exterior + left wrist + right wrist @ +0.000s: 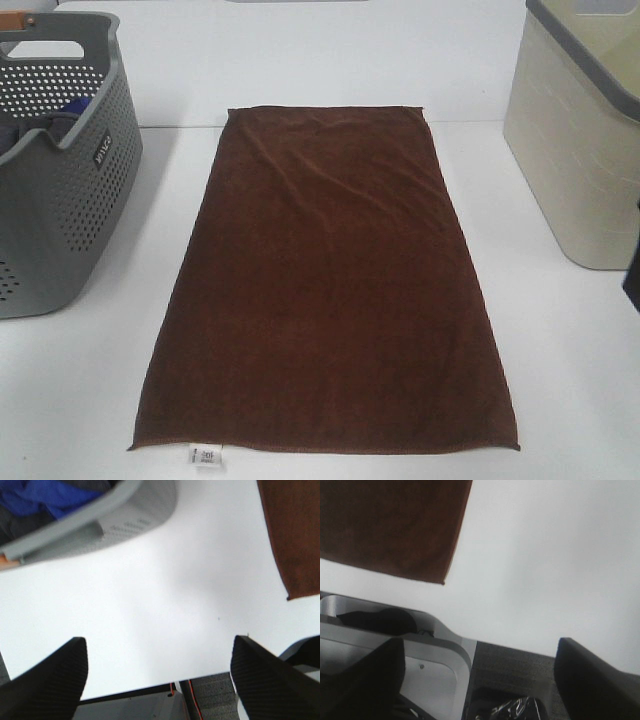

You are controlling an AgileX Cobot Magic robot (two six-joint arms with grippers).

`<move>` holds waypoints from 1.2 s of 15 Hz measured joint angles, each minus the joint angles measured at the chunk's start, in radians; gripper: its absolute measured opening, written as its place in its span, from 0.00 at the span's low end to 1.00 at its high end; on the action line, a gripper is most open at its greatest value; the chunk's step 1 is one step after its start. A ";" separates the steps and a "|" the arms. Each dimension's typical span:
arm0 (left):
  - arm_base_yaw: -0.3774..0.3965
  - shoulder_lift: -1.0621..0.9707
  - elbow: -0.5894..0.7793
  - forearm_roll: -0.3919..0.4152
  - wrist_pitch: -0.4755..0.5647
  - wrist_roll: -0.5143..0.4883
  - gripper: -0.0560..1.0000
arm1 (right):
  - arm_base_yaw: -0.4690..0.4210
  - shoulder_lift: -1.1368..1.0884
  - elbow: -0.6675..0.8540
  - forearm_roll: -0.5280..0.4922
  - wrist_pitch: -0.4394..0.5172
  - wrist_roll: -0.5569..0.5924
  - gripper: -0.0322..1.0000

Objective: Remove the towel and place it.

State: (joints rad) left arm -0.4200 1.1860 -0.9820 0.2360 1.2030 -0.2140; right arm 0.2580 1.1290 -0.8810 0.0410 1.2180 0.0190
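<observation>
Left gripper (159,680): two black ribbed fingers (47,680) spread wide, nothing between them, hanging above bare white tabletop (165,610) near its front edge. Only the finger ends show; the rest is cut off by the frame. Past the table edge, dark framework and a red cable are visible, soft-focus.

Right gripper (482,680): black fingers (592,680) likewise wide apart and empty, over the table's front edge. Below it, a grey metal bracket and dark carpet; a crinkled black object at the frame bottom is too cut off to identify.

Only a black piece of the right gripper appears in the exterior high view, at the right edge.

Large dark brown rectangular plush towel (325,290): spread flat on the table centre, long axis running front to back, a few shallow creases toward the far end. Small white tag (207,457) protrudes from the near short edge, by the left corner; print on it unreadable. Each wrist view catches one near corner of the towel only, apart from the fingers.

Grey perforated plastic laundry basket (60,170): left of the towel, not touching it, partly cut off by the frame. Inside, blue cloth (72,107) plus darker fabric, mostly hidden by the rim. Lettering on the basket wall is hard to read.

Beige plastic bin with grey rim (575,140): right of the towel, apart from it, cropped at top and right. Interior only partly visible.
</observation>
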 joint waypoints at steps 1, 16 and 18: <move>0.000 -0.070 0.090 -0.017 -0.014 -0.003 0.76 | 0.000 -0.059 0.066 0.001 0.000 0.000 0.78; 0.000 -0.693 0.463 -0.276 -0.290 0.339 0.76 | 0.000 -1.011 0.378 0.007 -0.149 -0.060 0.78; 0.000 -0.696 0.463 -0.275 -0.254 0.347 0.76 | 0.000 -1.021 0.378 0.007 -0.149 -0.061 0.78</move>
State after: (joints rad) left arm -0.4200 0.4900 -0.5190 -0.0390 0.9490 0.1330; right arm 0.2580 0.1080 -0.5030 0.0480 1.0690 -0.0420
